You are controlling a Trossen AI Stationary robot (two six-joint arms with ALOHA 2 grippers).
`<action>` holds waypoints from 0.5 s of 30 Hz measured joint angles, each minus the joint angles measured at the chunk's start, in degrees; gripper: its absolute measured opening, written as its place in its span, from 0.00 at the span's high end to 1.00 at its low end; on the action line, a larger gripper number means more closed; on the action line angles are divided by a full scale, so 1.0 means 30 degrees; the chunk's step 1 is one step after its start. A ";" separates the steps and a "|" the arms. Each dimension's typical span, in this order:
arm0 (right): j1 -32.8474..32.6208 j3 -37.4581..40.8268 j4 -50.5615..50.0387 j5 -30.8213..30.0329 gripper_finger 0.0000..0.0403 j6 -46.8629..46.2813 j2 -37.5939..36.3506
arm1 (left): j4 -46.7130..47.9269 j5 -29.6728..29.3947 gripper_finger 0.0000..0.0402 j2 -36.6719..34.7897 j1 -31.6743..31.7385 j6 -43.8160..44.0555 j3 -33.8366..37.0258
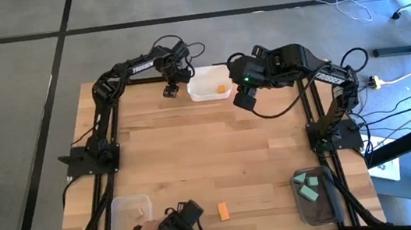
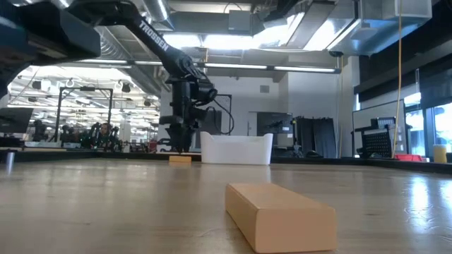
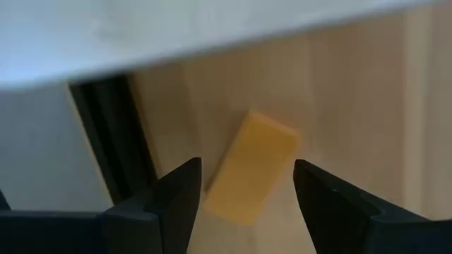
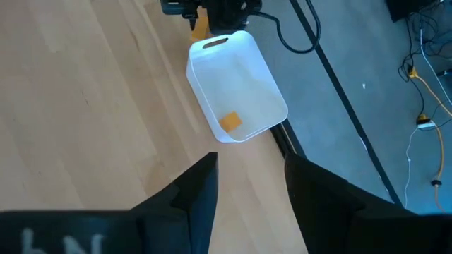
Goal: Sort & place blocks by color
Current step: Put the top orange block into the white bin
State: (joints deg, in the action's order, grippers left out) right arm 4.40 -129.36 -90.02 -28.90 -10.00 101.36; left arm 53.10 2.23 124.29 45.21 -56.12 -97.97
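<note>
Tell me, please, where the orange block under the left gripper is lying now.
In the high view the orange block lies on the table's far edge, under the open left gripper, just left of the white bin; that bin holds another orange cube.

- Three bins: one at the far edge (image 1: 208,84), one near left (image 1: 128,219), one near right (image 1: 315,196).
- Three orange blocks (image 1: 223,211), (image 1: 222,89), (image 1: 170,92).
- Three teal blocks (image 1: 307,185).
- Two arms.
</note>
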 joint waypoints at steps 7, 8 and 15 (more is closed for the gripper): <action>0.0000 0.0000 0.0000 0.0026 0.59 -0.0059 0.0000 | -0.0046 0.0775 0.46 0.0058 0.0211 -0.0437 0.0015; 0.0000 0.0000 0.0000 0.0033 0.59 -0.0066 0.0000 | -0.0066 0.1199 0.46 0.0058 0.0221 -0.0448 0.0015; -0.0007 -0.0007 0.0000 0.0171 0.59 -0.0050 0.0000 | -0.0810 0.1143 0.46 0.0058 0.0335 -0.1370 0.1284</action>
State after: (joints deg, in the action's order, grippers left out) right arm 4.38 -129.38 -90.02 -28.38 -10.15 101.36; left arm 50.67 5.66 124.46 46.21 -60.23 -94.12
